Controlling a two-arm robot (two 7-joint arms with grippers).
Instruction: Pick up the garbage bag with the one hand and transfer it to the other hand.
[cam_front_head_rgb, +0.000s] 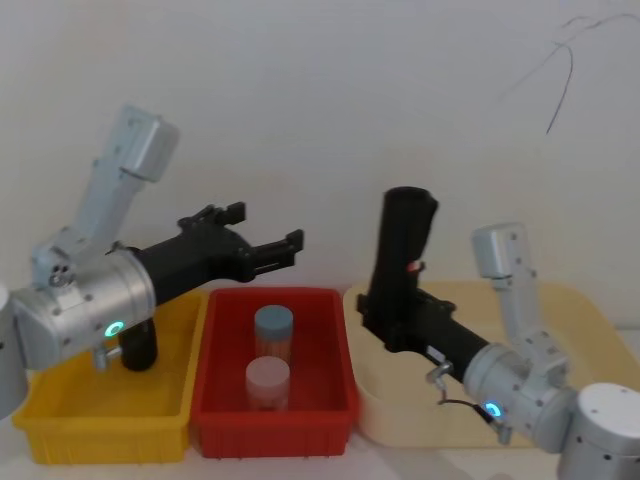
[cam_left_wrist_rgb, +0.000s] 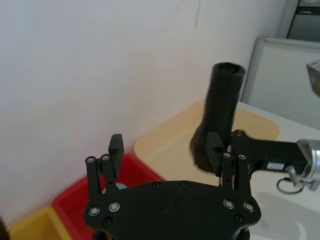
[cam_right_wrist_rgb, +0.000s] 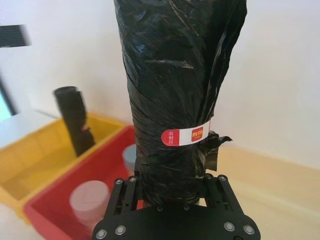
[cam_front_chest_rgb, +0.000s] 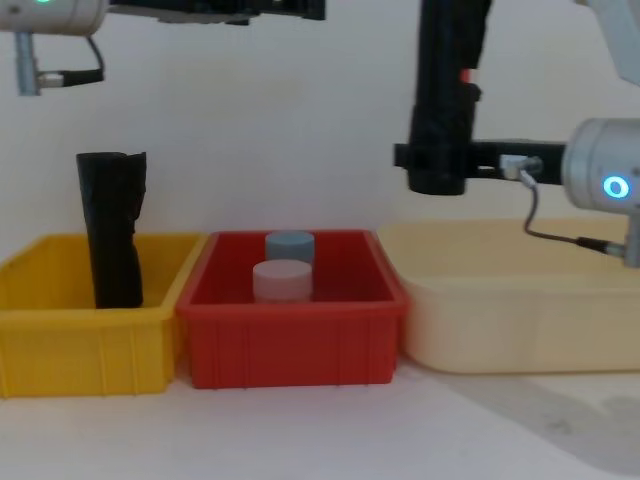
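Note:
The garbage bag (cam_front_head_rgb: 405, 245), a tight black roll with a red-orange label (cam_right_wrist_rgb: 185, 135), stands upright in the air above the cream tray's left end. My right gripper (cam_front_head_rgb: 385, 308) is shut on its lower part; in the right wrist view its fingers (cam_right_wrist_rgb: 134, 186) press the roll (cam_right_wrist_rgb: 180, 75) from both sides. The chest view shows the same grip (cam_front_chest_rgb: 436, 165) on the bag (cam_front_chest_rgb: 445, 90). My left gripper (cam_front_head_rgb: 268, 228) hangs open above the bins, pointing toward the bag with a clear gap to it. Beyond its spread fingertips (cam_left_wrist_rgb: 116, 146), the left wrist view shows the bag (cam_left_wrist_rgb: 222, 100).
A yellow bin (cam_front_chest_rgb: 60, 350) at the left holds a taller black roll (cam_front_chest_rgb: 112, 230) with a ragged top. The red bin (cam_front_chest_rgb: 290, 350) in the middle holds a blue-grey cylinder (cam_front_head_rgb: 273, 325) and a white cylinder (cam_front_head_rgb: 268, 378). The cream tray (cam_front_chest_rgb: 500, 300) lies at the right.

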